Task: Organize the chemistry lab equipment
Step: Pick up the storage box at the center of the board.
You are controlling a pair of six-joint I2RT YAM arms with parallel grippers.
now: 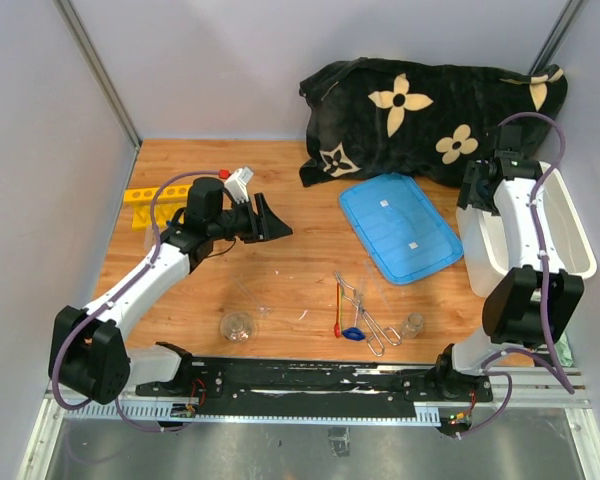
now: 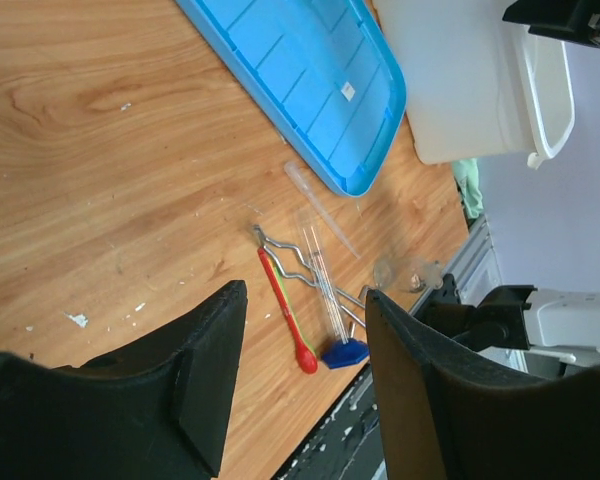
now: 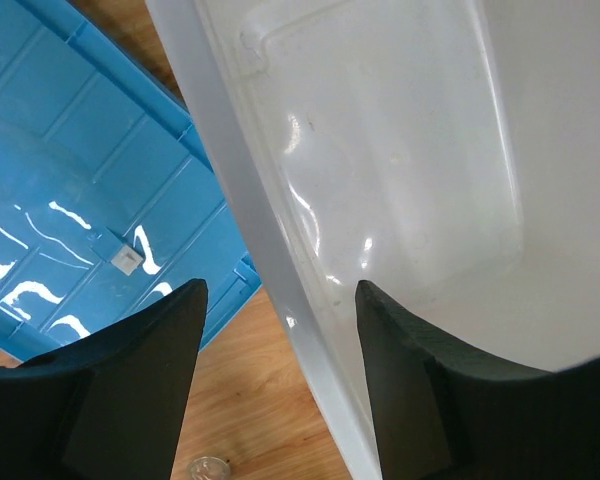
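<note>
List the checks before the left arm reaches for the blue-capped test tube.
1. Left gripper open and empty: ok.
2. Blue-capped test tube in plain view: ok.
3. Tube clear of neighbours: not ok; it crosses the metal tongs, beside the red-handled spatula.
4. Right gripper away from it, over the white tub: ok.
5. Yellow rack holes free: cannot tell.

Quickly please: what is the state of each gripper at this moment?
Left gripper: open, holding nothing.
Right gripper: open, holding nothing, over the rim of the white tub.
</note>
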